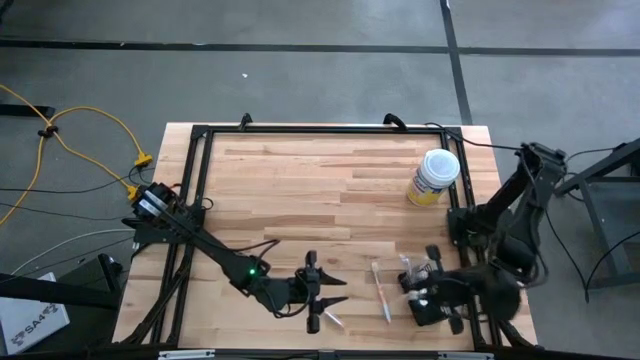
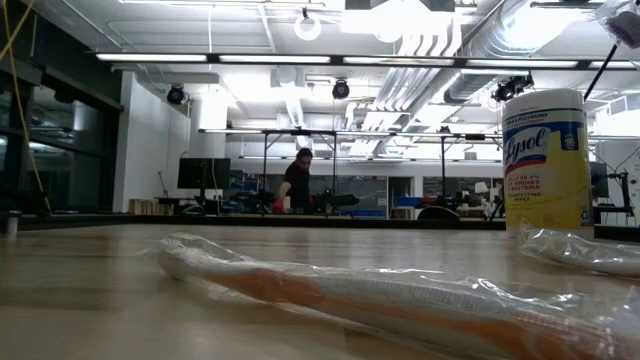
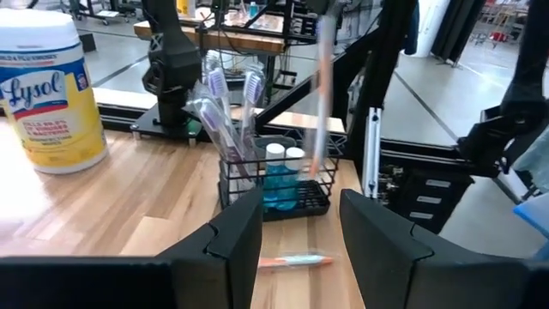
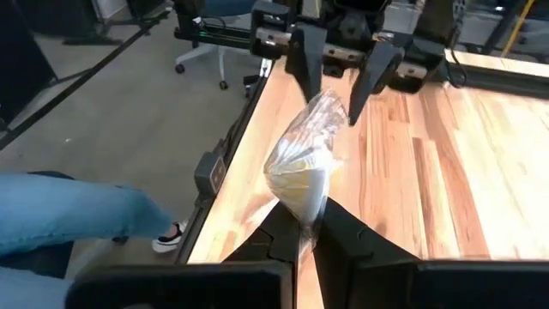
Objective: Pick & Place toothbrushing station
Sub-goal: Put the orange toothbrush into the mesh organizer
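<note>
Grey concrete floor [image 1: 320, 60] crossed by dark seam lines, with a yellow cable [image 1: 70, 130] looping beside the pale wooden tabletop [image 1: 320, 180] in its black frame [image 1: 300, 130]. Beyond the tabletop, an open workshop hall: white ceiling with strip lights [image 2: 210, 57] and exposed ducts [image 2: 440, 50], dark glazed wall [image 2: 50, 130], distant workbenches [image 2: 340, 205], and a person [image 2: 296, 182] standing among them. A wheeled office chair [image 4: 202, 43] stands on the floor.

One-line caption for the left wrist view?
Open left pincer faces the black wire basket holding wrapped toothbrushes.
</note>
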You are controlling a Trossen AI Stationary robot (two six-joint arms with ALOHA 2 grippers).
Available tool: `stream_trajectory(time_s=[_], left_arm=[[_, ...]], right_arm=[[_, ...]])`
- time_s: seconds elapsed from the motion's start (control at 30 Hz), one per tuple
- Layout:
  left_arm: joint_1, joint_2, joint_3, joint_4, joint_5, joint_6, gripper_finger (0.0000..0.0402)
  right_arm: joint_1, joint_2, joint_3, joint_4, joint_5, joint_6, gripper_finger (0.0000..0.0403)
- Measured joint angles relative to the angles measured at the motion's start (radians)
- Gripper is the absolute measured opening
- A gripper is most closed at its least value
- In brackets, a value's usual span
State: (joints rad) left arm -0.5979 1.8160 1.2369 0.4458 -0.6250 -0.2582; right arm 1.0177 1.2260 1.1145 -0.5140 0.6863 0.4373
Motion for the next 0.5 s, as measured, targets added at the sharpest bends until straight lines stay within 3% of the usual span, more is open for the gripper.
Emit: stream_trajectory(time_s=[0.23, 0.5], left_arm=[[0.023, 0.000, 0.000, 0.000, 0.000, -0.001, 0.0152], [0.029, 0.000, 0.000, 0.000, 0.000, -0.001, 0.0152]], right_arm=[[0.145, -0.023, 0.000, -0.130, 0.137, 0.173, 0.0010], [0.263, -0.026, 0.000, -0.237, 0.180, 0.320, 0.0010]])
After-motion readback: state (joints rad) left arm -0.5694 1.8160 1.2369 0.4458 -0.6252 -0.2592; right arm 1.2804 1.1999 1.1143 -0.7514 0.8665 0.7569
